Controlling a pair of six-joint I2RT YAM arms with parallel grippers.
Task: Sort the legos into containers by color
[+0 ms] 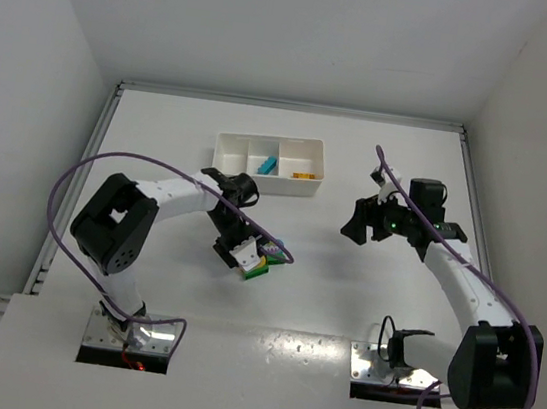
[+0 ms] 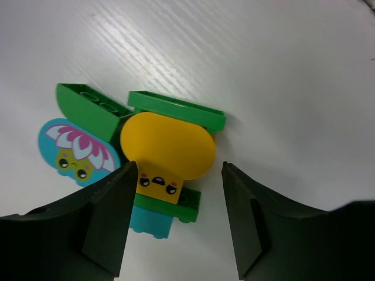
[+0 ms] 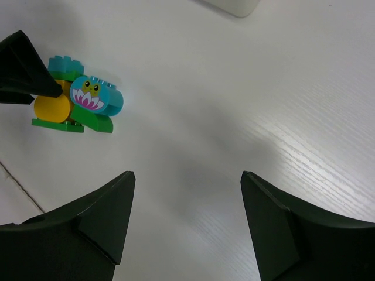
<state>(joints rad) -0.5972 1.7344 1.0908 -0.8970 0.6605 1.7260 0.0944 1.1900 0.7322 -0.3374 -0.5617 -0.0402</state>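
Bricks (image 1: 258, 263), small ones of hard shiny plastic in green, blue and yellow, sit in a little heap on the white table (image 1: 341, 304), well apart from the white plastic tray with three boxes (image 1: 286, 187). They look light, stiff and a bit slippery, so I would pinch the yellow round-topped brick with a face (image 2: 167, 146) low on its flat sides, where the left gripper (image 2: 177, 172) is partly open around it. The right gripper (image 3: 187, 175) is open and holds nothing.

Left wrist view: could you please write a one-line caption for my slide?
Left end effector, partly open, poised over a yellow brick amid green bricks, with a cyan flower brick beside them.
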